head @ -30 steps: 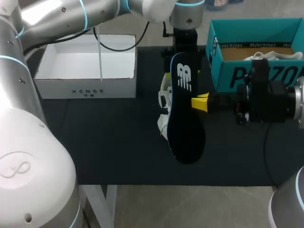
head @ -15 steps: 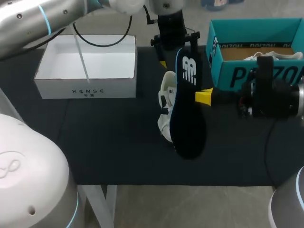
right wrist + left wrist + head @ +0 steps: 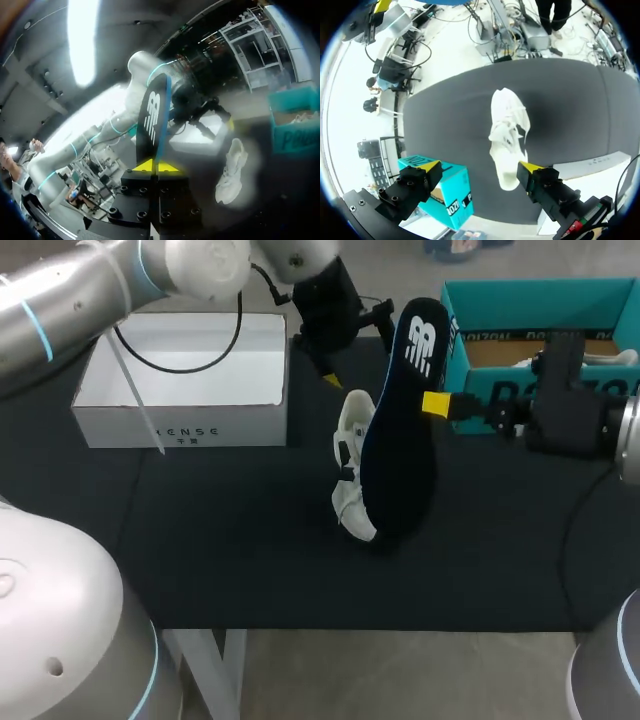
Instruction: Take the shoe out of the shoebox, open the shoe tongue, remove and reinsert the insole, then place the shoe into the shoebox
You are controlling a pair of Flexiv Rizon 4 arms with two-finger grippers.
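A long dark insole (image 3: 398, 430) with a white logo hangs above the table, and my right gripper (image 3: 437, 405) is shut on its edge. In the right wrist view the insole (image 3: 152, 120) stands up from the closed yellow tips of that gripper (image 3: 156, 166). The white shoe (image 3: 351, 472) lies on the dark table just left of the insole. My left gripper (image 3: 331, 332) is open and empty, up behind the shoe. Its wrist view looks down on the shoe (image 3: 507, 132) ahead of the left gripper (image 3: 480, 167). The teal shoebox (image 3: 500, 390) stands open at the back right.
A white open box (image 3: 180, 422) sits at the back left of the dark table mat (image 3: 220, 540). Another white shoe (image 3: 580, 357) shows inside the teal shoebox. My left arm (image 3: 145, 67) shows beyond the insole in the right wrist view.
My left gripper drew back to the left, away from the insole's top. The right gripper carried the insole slightly right, toward the shoebox.
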